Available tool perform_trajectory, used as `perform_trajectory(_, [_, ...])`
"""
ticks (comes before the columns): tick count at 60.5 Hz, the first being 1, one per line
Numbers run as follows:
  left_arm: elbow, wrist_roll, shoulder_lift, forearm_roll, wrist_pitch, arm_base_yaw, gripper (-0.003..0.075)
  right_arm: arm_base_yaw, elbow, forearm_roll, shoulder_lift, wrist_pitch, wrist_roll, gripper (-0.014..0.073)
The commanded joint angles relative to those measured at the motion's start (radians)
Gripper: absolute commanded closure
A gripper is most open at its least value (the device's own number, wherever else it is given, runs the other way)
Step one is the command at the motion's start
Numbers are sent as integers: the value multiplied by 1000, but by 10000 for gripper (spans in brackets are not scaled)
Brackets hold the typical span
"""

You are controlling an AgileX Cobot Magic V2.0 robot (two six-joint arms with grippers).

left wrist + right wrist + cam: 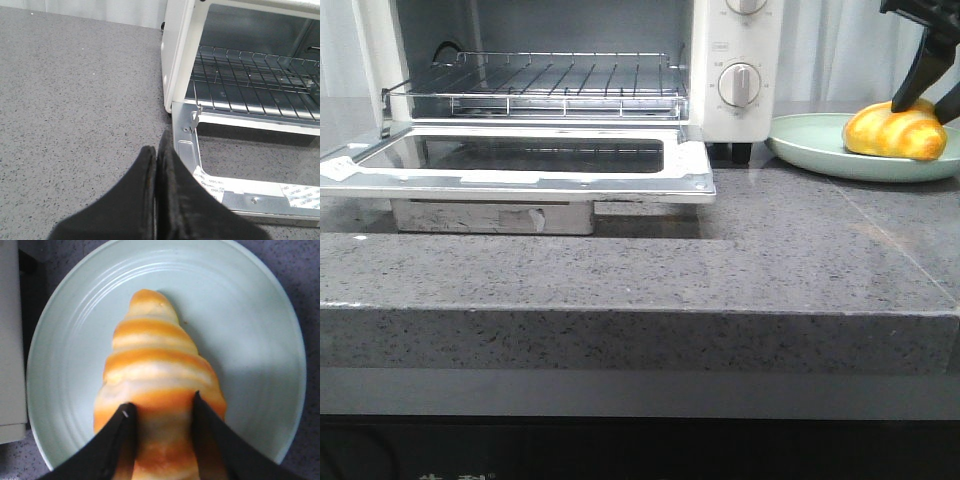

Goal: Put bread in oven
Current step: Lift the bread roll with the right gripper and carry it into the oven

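The bread [898,131], a glossy yellow roll with orange stripes, lies on a pale green plate [810,140] to the right of the oven. It fills the right wrist view [157,375]. My right gripper [923,108] is down on it, open, with one finger [122,435] on each side of its near end and the tips touching its top. The white oven [720,60] stands at the back with its glass door [535,160] folded down flat and the wire rack [550,85] bare. My left gripper [157,150] is shut and empty, above the counter by the door's left corner.
The oven's dials [739,84] are on the plate side. The open door [240,192] juts out over the grey speckled counter [770,260]. The counter's front edge [640,315] drops in a step towards me.
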Motion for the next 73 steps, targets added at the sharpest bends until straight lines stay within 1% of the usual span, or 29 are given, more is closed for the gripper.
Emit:
perform_trajectory(1, [-28, -10, -4, -8, -78, 5, 741, -4, -48, 10, -64, -34, -15, 470])
perform_trajectory(10, [-28, -10, -4, -8, -78, 5, 741, -4, -53, 9, -145, -41, -23, 470])
perform_trajectory(19, [-28, -10, -4, -8, -78, 5, 741, -4, -35, 8, -253, -15, -30, 470])
perform_trajectory(26, [-28, -10, -4, -8, -78, 5, 741, -4, 31, 8, -346, -8, -30, 470])
perform_trajectory(31, [-28, -10, -4, -8, -78, 5, 741, 3, 110, 8, -418, -8, -31, 470])
perform_trajectory(36, [-28, -10, -4, -8, -78, 5, 741, 33, 199, 10, -502, -8, -33, 470])
perform_trajectory(39, [-28, -10, -4, -8, -78, 5, 741, 65, 242, 11, -549, -11, -33, 470])
perform_trajectory(41, [-28, -10, -4, -8, -78, 5, 741, 103, 288, 20, -583, -20, -33, 470])
perform_trajectory(46, [-28, -10, -4, -8, -78, 5, 741, 193, 338, 43, -626, -43, -33, 470])
perform_trajectory(52, [-28, -10, -4, -8, -78, 5, 741, 350, 362, 93, -623, -84, -33, 470])
perform_trajectory(59, [-28, -10, -4, -8, -78, 5, 741, 499, 358, 126, -579, -207, -33, 470])
perform_trajectory(62, [-28, -10, -4, -8, -78, 5, 741, 565, 351, 135, -550, -295, -33, 470])
perform_trajectory(68, [-28, -10, -4, -8, -80, 5, 741, 630, 311, 151, -456, -412, -33, 470])
perform_trajectory(73, [-28, -10, -4, -8, -81, 5, 741, 638, 244, 154, -367, -457, -33, 470])
